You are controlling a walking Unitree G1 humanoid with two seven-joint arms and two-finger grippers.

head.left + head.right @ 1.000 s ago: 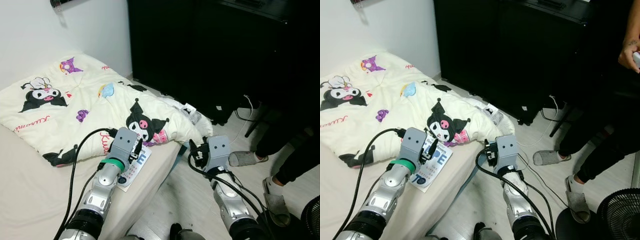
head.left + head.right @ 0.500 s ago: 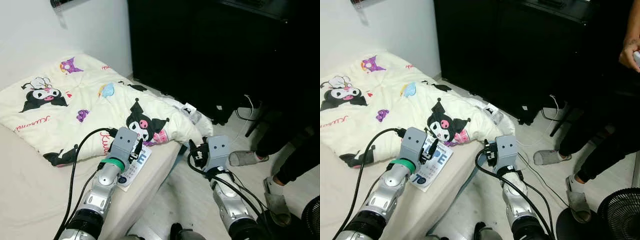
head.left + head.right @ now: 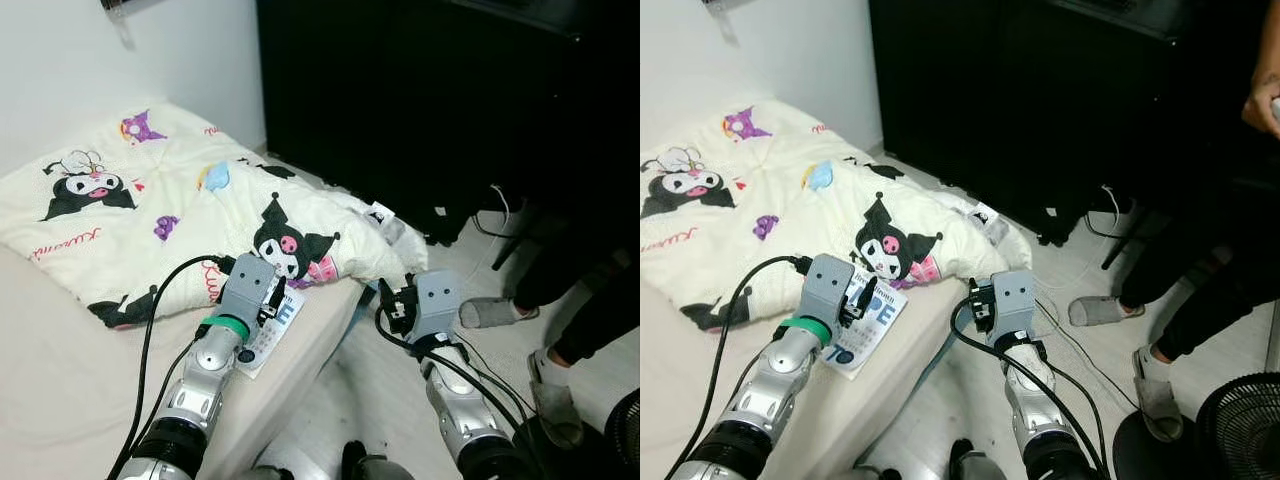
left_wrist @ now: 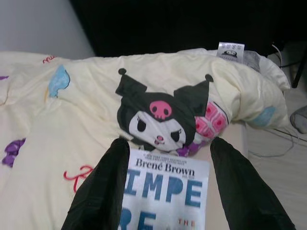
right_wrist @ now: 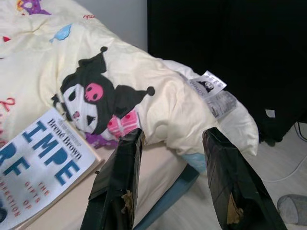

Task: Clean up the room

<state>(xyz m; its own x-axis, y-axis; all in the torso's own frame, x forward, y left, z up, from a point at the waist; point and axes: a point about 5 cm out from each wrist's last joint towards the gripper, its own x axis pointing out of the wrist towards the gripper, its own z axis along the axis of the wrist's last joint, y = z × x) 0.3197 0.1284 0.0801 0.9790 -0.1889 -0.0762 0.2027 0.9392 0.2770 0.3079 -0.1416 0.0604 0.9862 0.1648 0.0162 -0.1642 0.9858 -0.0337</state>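
**Operator:** Where is the book, and where do I have the left arm?

**Spotter:** Your book [image 3: 868, 320] lies flat on the bed [image 3: 60, 400], near the edge of the mattress and right at the hem of the cream cartoon blanket [image 3: 150, 200]. It is a white cover with big blue letters. Your left gripper [image 4: 165, 191] hangs right over it, and the two black fingers [image 4: 103, 187] stand apart, one to each side of the top of the cover. Whether they touch it, I cannot tell. Nothing is clamped.

**Operator:** And my right side?

**Spotter:** Your right gripper [image 5: 170, 177] sits beside the bed, out over the pale floor [image 3: 400, 390], near the corner where the blanket droops off the mattress. Its fingers are spread too, with nothing between them. Through its wrist camera you look across the bed edge at the blanket's black character print and the book lying just beside it.

**Operator:** Anything else around you?

**Spotter:** A tall black cabinet [image 3: 420, 100] stands behind the bed. A person [image 3: 1230, 250] in dark trousers and grey slippers stands on your right, and a black fan [image 3: 1240, 430] sits low near them.
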